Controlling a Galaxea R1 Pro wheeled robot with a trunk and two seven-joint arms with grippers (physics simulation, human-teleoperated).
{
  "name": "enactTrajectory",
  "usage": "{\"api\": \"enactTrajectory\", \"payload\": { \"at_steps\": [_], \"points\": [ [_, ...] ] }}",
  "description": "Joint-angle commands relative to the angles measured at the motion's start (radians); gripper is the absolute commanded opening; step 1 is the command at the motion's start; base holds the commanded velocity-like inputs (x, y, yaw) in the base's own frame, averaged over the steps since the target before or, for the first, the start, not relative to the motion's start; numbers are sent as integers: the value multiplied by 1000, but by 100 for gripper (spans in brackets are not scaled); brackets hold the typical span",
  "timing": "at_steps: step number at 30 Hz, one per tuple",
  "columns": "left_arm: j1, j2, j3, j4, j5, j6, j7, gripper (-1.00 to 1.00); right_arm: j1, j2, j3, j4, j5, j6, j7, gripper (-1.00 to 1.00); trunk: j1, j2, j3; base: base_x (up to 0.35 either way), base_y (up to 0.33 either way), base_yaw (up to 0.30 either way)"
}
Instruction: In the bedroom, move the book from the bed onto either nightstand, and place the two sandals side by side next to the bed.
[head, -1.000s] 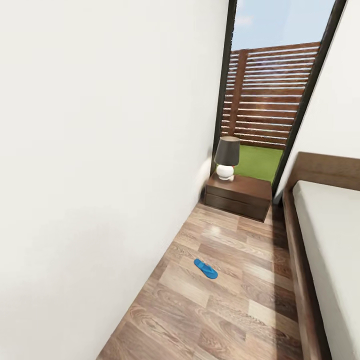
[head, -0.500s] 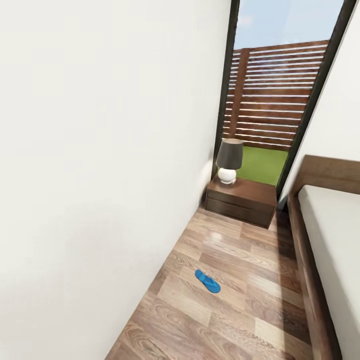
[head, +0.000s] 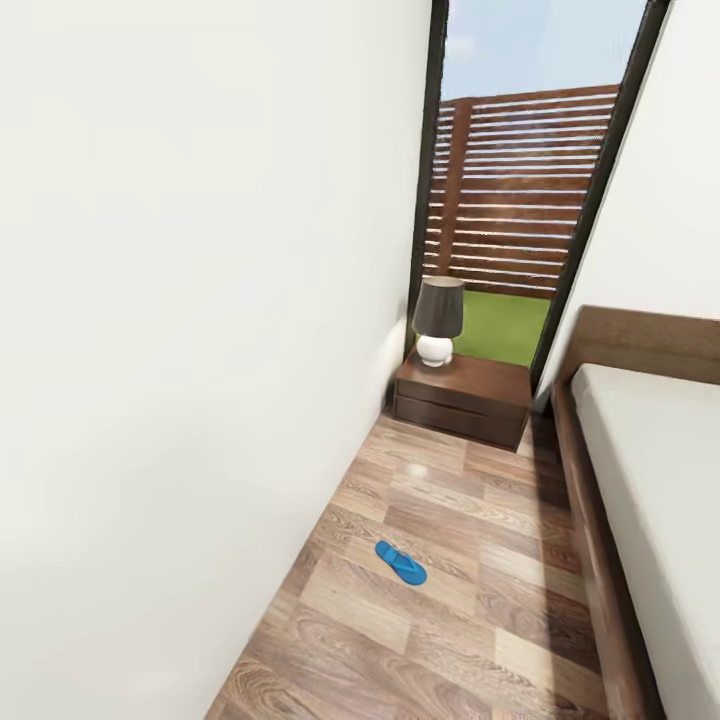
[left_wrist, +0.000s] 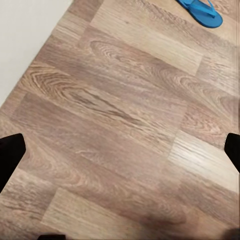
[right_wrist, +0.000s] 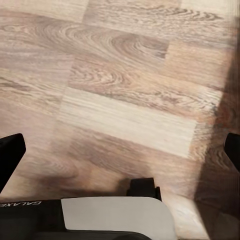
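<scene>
One bright blue sandal (head: 401, 563) lies flat on the wood-plank floor in the aisle between the white wall and the bed (head: 650, 480). The same sandal (left_wrist: 201, 10) appears at the edge of the left wrist view, well beyond the fingertips. A dark brown nightstand (head: 462, 398) stands at the far end of the aisle, under the window. The book is out of view. My left gripper (left_wrist: 120, 152) hangs open over bare floor, its dark fingertips at both sides of the picture. My right gripper (right_wrist: 120, 152) is open too, over floor planks with nothing between its fingers.
A lamp (head: 438, 321) with a dark shade and white base stands on the nightstand. The white wall (head: 200, 350) closes the aisle's left side, the bed frame (head: 590, 540) its right. A tall dark-framed window (head: 520, 200) looks onto a wooden fence and grass.
The head view has shifted: it first moved closer to the nightstand, then swung so everything slid left. The sandal, nightstand and bed have not moved on the floor.
</scene>
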Motion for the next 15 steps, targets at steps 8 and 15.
{"api": "enactTrajectory", "payload": {
  "at_steps": [8, 15],
  "points": [
    [0, 1, -4, 0, 10, -3, -1, 100, -1, 0, 0, 1, -10, -2, 7, 100, 0, 0, -1, 0, 0, -278],
    [0, 1, -4, 0, 10, -3, -1, 100, -1, 0, 0, 1, -9, -2, 7, 100, 0, 0, -1, 0, 0, -279]
  ]
}}
